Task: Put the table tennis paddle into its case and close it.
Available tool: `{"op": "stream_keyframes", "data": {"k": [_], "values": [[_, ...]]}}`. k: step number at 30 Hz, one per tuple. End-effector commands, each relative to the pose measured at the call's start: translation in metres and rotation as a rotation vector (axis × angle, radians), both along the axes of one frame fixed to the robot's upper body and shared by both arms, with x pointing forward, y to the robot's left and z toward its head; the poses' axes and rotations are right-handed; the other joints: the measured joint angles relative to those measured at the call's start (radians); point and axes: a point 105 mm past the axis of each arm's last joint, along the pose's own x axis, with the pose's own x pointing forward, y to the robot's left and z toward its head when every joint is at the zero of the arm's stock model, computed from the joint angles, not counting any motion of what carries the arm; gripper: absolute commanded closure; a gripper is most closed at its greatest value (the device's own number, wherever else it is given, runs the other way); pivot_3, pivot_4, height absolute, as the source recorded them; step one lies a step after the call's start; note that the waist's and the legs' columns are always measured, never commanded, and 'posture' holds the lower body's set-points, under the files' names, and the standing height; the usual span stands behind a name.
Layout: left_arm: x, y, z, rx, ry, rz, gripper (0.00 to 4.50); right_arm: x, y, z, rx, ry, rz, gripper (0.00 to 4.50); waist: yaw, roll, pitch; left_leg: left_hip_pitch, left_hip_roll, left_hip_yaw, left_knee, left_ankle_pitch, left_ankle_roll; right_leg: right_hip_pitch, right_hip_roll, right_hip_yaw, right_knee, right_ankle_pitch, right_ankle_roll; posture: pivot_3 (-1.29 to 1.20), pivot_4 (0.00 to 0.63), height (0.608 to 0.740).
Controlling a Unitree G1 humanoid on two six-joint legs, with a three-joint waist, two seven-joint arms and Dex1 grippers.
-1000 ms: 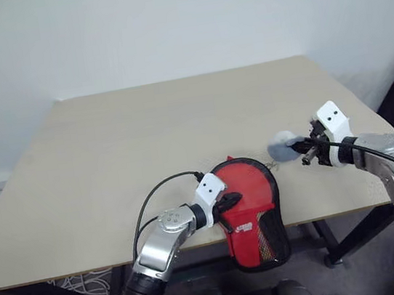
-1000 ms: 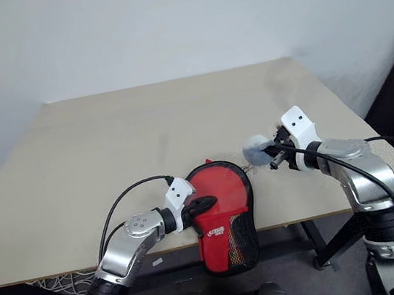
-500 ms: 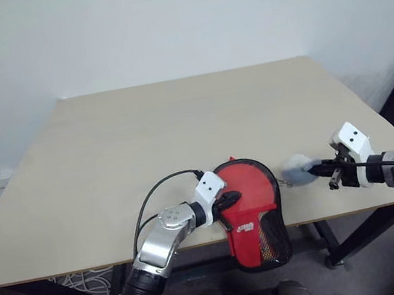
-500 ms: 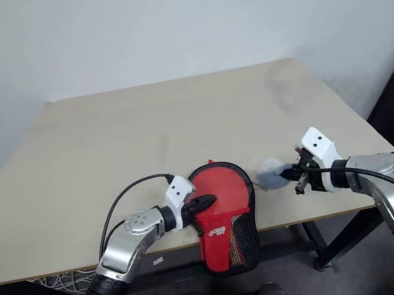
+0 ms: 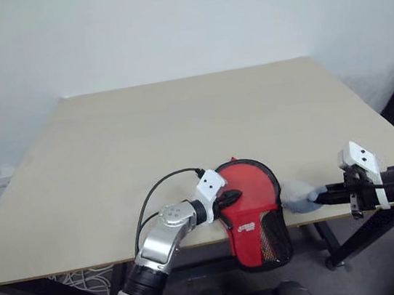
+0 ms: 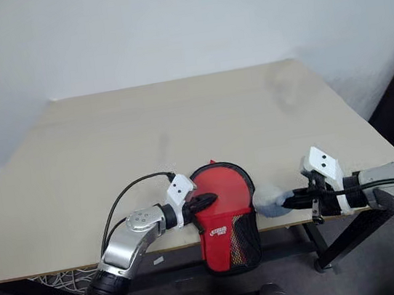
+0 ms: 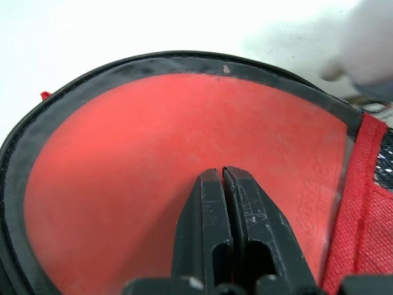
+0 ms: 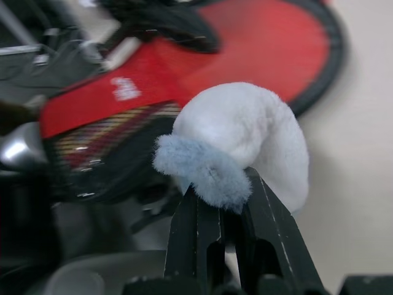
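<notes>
Leftmost, the left arm reaches forward over the near edge of the table (image 5: 110,152), its wrist angled inward, and the left gripper (image 5: 231,199) lies with its black fingers pressed together, holding nothing, their tips resting on the clear side of the case (image 5: 254,216). That case sits at the table's near edge with its round end on the tabletop and its mesh lower part hanging over the edge; the table tennis paddle (image 5: 251,190) is inside it, red face showing through the plastic, striped handle visible behind the mesh. A red label (image 6: 226,229) across the case carries small white lettering that I cannot read. Just to the right, the right arm comes in from the side, low and nearly level along the table's near edge, and the right gripper (image 8: 223,198) is closed on a small grey-blue fluffy lump (image 8: 236,144), which is just beside the case's right rim. Beyond the case, the broad tabletop lies bare toward the white wall.
</notes>
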Motion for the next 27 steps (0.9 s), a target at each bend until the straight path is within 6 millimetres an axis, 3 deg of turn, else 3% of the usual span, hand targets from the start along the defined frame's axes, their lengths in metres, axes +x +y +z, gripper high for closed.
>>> {"op": "stream_keyframes", "data": {"k": [1,13,21,27], "values": [[-0.005,0.004,-0.023,0.062,0.069,0.005,4.50,-0.015,0.010,0.009,0.021,-0.003,0.094,4.48,0.000,0.000,0.000,0.000,0.000,0.000,0.000,0.000,0.000,0.000,0.000,0.000,0.000,0.000,0.000,0.00,0.000,0.698],[0.000,0.006,-0.020,0.080,0.068,-0.031,4.50,-0.056,0.014,0.005,0.009,0.096,0.225,4.48,0.010,-0.005,-0.002,0.000,0.000,0.000,0.001,-0.001,0.000,0.000,0.000,0.000,-0.001,-0.001,0.000,0.00,0.000,0.698],[-0.004,0.003,-0.022,0.086,0.080,-0.050,4.50,-0.093,0.030,0.008,0.068,0.166,0.338,4.48,0.012,-0.010,0.000,0.000,0.001,0.001,0.001,-0.002,0.000,0.000,0.000,0.000,-0.001,-0.001,0.000,0.00,0.000,0.698],[-0.003,0.001,-0.021,0.083,0.083,-0.050,4.50,-0.107,0.039,0.009,0.086,0.180,0.391,4.48,0.013,-0.012,0.000,0.000,0.001,0.001,0.001,-0.002,0.000,0.000,0.000,0.000,-0.001,-0.001,0.000,0.00,0.000,0.698]]}}
